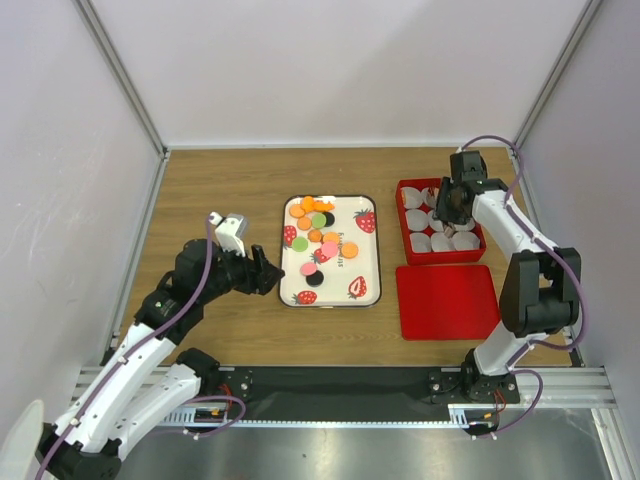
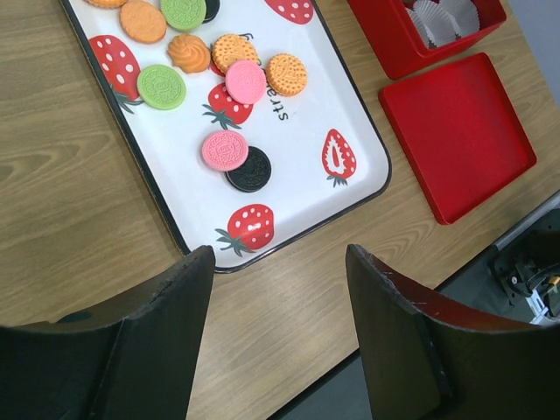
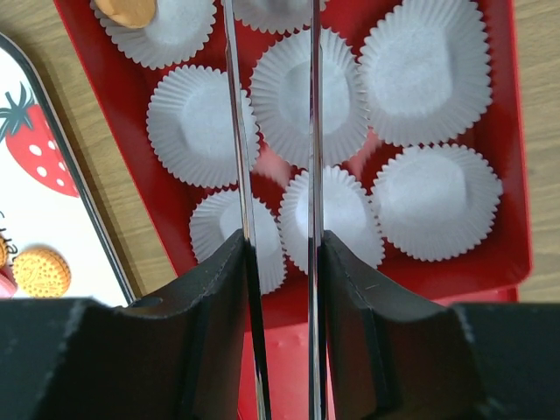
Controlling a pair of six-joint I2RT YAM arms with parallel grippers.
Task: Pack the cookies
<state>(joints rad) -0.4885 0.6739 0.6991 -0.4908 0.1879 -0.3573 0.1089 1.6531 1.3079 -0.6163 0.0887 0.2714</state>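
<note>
While most of the cookies [image 1: 314, 235] lie loose on the strawberry-print tray [image 1: 365, 255] at the middle of the top view, one orange cookie [image 3: 127, 9] sits in a paper cup [image 3: 166, 31] at the upper left of the right wrist view. The red box [image 1: 441, 258] of cups is at the upper right of the top view, and the right gripper [image 1: 452, 208] hangs over it (jaws narrowly apart; I cannot tell whether they pinch anything). The left gripper [image 2: 280, 258], spread wide and empty, hovers over the table [image 1: 220, 180] by the tray's lower-left corner.
</note>
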